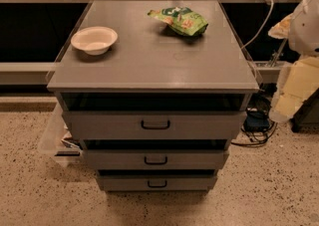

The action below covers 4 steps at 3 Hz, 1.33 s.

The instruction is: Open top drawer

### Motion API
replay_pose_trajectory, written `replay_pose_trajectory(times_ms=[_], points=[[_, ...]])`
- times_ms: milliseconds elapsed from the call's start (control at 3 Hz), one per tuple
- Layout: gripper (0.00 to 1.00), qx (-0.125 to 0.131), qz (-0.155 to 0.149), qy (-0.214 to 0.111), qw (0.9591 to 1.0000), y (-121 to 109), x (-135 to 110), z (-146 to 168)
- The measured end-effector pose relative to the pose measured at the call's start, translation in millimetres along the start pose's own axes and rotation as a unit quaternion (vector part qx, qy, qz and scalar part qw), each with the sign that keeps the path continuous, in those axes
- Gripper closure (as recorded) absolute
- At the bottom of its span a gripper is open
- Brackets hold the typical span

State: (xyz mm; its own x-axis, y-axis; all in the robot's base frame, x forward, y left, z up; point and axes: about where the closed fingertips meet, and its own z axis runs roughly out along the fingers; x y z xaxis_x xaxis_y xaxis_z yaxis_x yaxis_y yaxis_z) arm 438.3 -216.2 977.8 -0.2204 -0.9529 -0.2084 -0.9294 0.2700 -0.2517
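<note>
The gripper (291, 95) is, as far as the soft pale shapes allow, the cream-coloured end of the arm (306, 21) hanging off the right side of the cabinet (149, 65), about level with the cabinet's top edge and above the floor. It is open, and nothing is seen in its hold. It is clear of the cabinet, touching neither the top nor any front. That fits an arm kept out of the way to one side, where it blocks neither the fronts nor the path a drawer needs to slide forward.

The top drawer (99, 126) is the uppermost and largest front of the cabinet, directly under the top slab. Its black loop handle (155, 124) sits at the middle of that front, well apart from the gripper, to the left of it and lower. A dark band shows between the slab and the drawer front, so the drawer looks at least partly pulled out; how far it can travel is not visible.

The two lower drawers (155, 160) sit beneath it on the cabinet front. On the cabinet top, a white bowl (94, 39) rests toward the left rear and a green bag (179, 20) toward the right rear, both back from the front edge. Cables (256, 120) lie on the floor at the cabinet's right foot, below the gripper.
</note>
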Motion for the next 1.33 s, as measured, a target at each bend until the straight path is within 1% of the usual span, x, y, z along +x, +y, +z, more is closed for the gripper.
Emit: replay_pose_trajectory(times_ms=[333,667,1000,1333], points=[[0.0,0.0,0.0,0.0,1.0,0,0,0],[0.0,0.001,0.01,-0.029,0.9995,11,9,17],[0.0,-0.019,0.031,-0.099,0.9944,50,27,70],[0.0,-0.049,0.094,-0.171,0.9796,87,42,143]])
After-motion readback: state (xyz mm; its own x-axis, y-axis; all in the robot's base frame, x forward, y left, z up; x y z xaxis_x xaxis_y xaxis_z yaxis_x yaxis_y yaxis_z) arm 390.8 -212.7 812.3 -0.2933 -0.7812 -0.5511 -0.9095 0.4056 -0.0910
